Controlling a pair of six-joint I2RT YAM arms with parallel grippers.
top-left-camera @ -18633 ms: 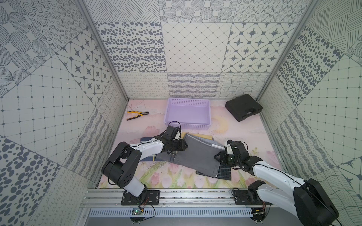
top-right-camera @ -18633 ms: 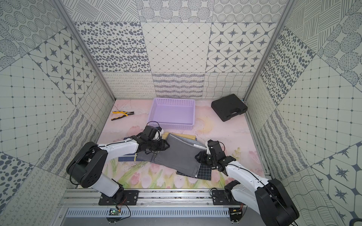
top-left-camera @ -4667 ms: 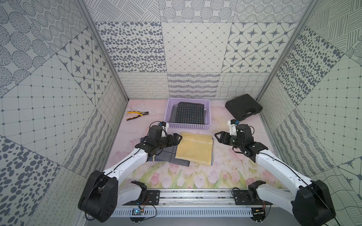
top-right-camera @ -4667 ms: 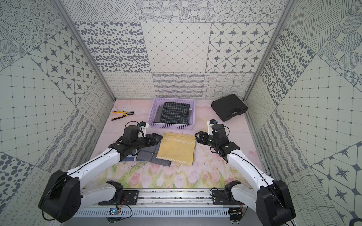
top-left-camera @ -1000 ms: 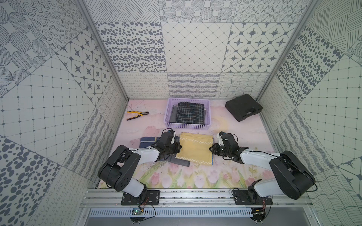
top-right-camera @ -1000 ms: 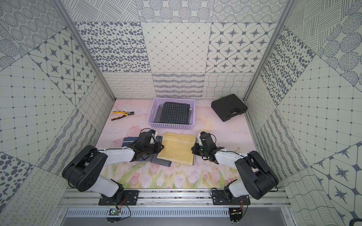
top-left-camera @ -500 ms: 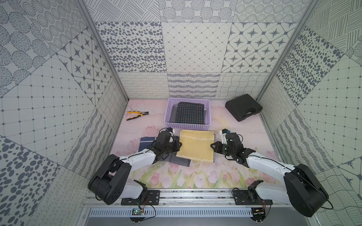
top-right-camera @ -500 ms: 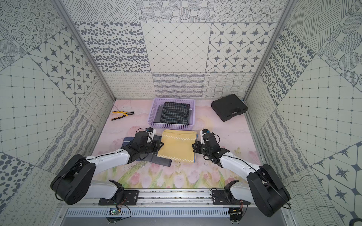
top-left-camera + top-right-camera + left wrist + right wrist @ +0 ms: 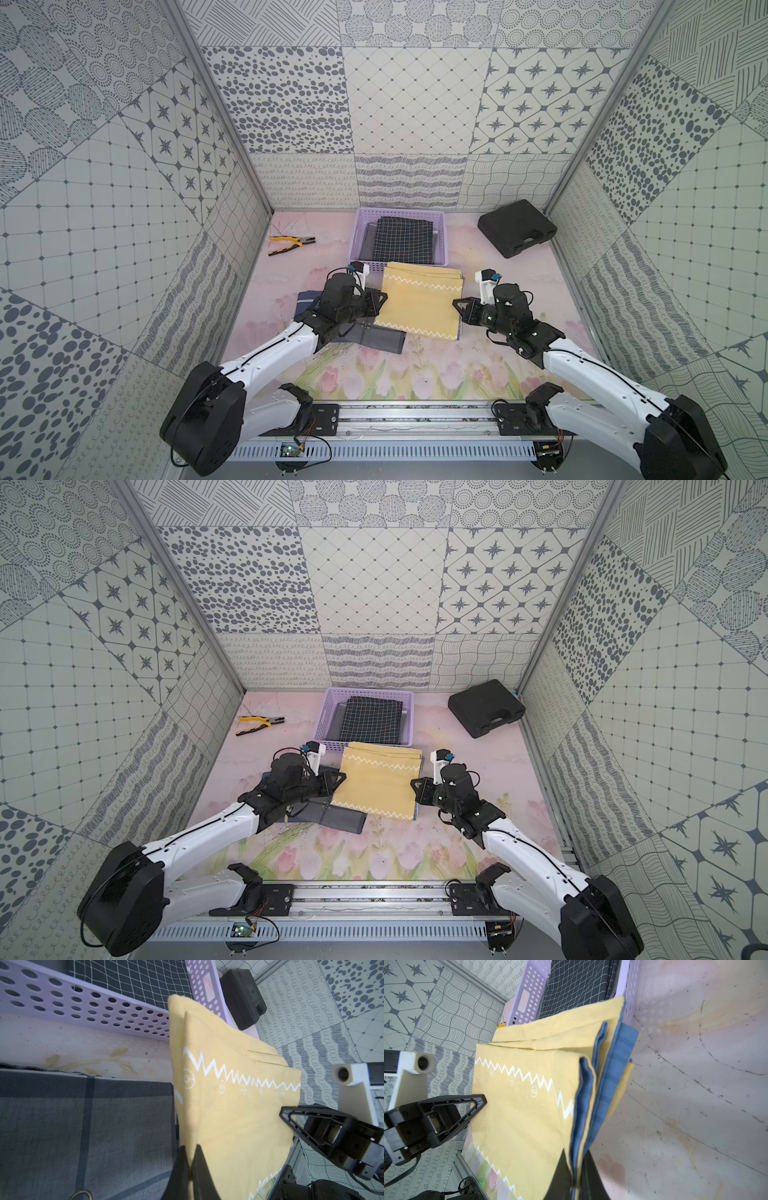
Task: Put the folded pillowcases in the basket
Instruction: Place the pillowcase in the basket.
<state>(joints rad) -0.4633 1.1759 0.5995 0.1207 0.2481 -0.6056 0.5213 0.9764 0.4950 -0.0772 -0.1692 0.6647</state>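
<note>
Yellow pillowcase (image 9: pixel 419 305) held between left claw (image 9: pixel 380 297) and right claw (image 9: pixel 457 303).

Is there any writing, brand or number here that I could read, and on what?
No readable words or numbers anywhere.
On the yellow pillowcase: only a white zigzag line and small circle emblems, no letters.
On the black case: any marking is too small to tell.
</note>
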